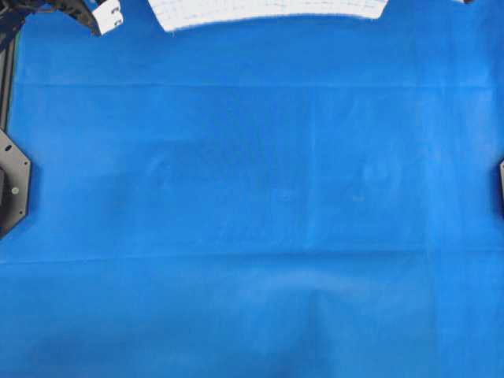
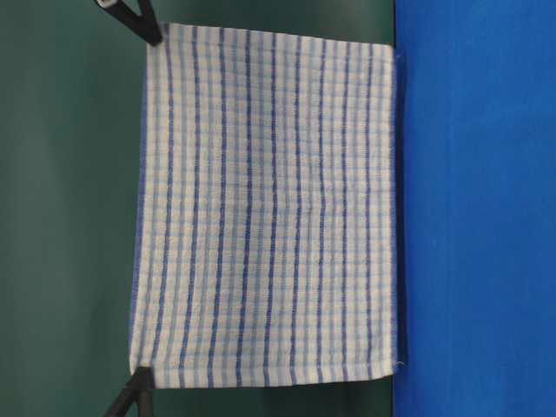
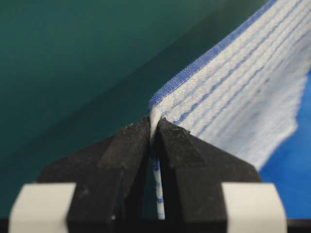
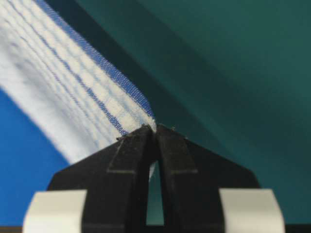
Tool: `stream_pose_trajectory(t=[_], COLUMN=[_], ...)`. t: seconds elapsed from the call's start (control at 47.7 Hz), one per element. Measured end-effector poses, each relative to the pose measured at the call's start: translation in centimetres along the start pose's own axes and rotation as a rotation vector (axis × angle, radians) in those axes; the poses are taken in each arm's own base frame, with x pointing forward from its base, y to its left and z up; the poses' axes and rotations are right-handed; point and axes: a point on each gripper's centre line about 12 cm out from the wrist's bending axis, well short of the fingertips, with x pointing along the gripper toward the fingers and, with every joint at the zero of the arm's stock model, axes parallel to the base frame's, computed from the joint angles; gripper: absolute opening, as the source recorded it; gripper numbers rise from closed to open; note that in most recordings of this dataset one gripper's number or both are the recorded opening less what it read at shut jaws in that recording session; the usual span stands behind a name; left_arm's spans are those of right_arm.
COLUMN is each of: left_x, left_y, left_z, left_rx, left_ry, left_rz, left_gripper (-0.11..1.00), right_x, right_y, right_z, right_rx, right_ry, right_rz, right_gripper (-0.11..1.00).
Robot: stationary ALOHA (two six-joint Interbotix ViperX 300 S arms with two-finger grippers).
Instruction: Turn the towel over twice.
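The towel (image 2: 261,208), white with dark-blue and light-blue stripes, hangs spread flat and upright at the far side of the table. Its lower edge reaches down to the blue table covering (image 2: 478,208). From overhead, the towel (image 1: 268,12) is a pale band at the far edge. A black finger pair (image 2: 148,26) pinches one upper corner and another finger pair (image 2: 135,395) pinches the other. My left gripper (image 3: 154,124) is shut on a corner of the towel (image 3: 233,82). My right gripper (image 4: 155,128) is shut on the opposite corner of the towel (image 4: 63,77).
The blue table covering (image 1: 252,197) spreads over the whole table with faint creases. Black arm bases stand at the left edge (image 1: 12,181) and the right edge (image 1: 502,185). A green backdrop (image 2: 61,208) stands behind the towel.
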Motion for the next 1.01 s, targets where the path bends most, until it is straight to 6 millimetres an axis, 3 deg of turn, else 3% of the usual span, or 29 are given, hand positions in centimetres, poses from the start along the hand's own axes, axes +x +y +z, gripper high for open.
stream_pose_trajectory(t=[0.273, 0.671, 1.007], left_x=[-2.2, -6.4, -10.1], left_y=[-3.1, -6.9, -11.9], left_z=[-0.4, -1.9, -3.8], left_rx=[-0.028, -0.065, -0.055], left_ry=[0.054, 0.247, 0.356], left_rz=[-0.119, -0.312, -0.548], left_gripper=[0.03, 0.03, 0.03], right_x=[-2.6, -4.0, -6.2], right_y=[4.0, 10.0, 15.0], right_z=[-1.1, -4.9, -7.1], right_rx=[0.021, 0.040, 0.013], right_ry=[0.067, 0.173, 0.261], right_rz=[0.143, 0.344, 0.524], right_gripper=[0.06, 0.06, 0.06])
